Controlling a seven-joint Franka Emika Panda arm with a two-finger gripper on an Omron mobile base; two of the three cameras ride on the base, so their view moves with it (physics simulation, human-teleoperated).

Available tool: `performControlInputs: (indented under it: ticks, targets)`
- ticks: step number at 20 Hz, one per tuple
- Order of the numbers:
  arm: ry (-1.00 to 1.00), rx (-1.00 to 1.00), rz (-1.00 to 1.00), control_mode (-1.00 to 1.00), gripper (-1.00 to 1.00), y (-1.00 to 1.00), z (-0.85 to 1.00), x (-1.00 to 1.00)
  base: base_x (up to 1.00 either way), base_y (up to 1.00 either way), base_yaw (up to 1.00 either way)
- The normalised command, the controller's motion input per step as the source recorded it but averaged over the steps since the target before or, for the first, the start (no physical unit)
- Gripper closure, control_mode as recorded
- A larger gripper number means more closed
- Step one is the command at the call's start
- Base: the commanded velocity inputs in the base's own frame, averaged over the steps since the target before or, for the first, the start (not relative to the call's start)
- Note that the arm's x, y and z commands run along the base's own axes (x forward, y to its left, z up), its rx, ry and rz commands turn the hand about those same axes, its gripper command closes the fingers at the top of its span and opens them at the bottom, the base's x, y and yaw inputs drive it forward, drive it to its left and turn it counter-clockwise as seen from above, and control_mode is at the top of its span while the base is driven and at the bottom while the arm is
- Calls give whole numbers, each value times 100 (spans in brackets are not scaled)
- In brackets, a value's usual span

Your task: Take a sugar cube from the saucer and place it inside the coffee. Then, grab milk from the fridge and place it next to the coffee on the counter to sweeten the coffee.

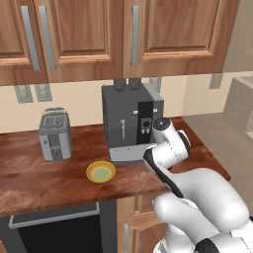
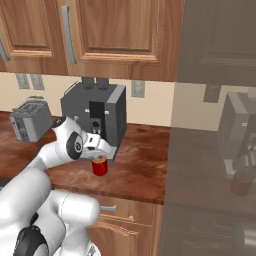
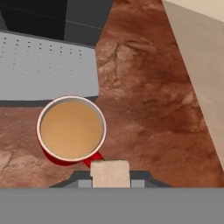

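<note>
The sugar cube [image 3: 110, 173] is gripped between the closed fingers of the gripper [image 3: 110, 180], as seen in the hand view, where it is held above the surface [image 3: 148, 100] just beside the rim of the coffee [image 3: 71, 130]. The red mug is filled with light brown liquid and is stood directly in front of the grey tray of the coffee machine [image 1: 131, 121]. In the right base view the gripper [image 2: 100, 152] is poised over the coffee [image 2: 100, 165]. The saucer [image 1: 101, 172] is seen on the surface to the left of the machine, with a toaster [image 1: 54, 134] further left.
</note>
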Motion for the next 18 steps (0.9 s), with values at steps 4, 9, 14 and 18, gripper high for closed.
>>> performControlInputs:
  ticks: [4, 9, 14, 18]
  targets:
    - [0, -2, 0, -100, 100, 14, -14, 13, 0, 0, 0]
    - [0, -1, 0, -100, 100, 14, -7, 12, 0, 0, 0]
    - [0, 0, 0, -100, 100, 4, -5, 8, 0, 0, 0]
    - [0, 0, 0, -100, 100, 0, -6, 3, 0, 0, 0]
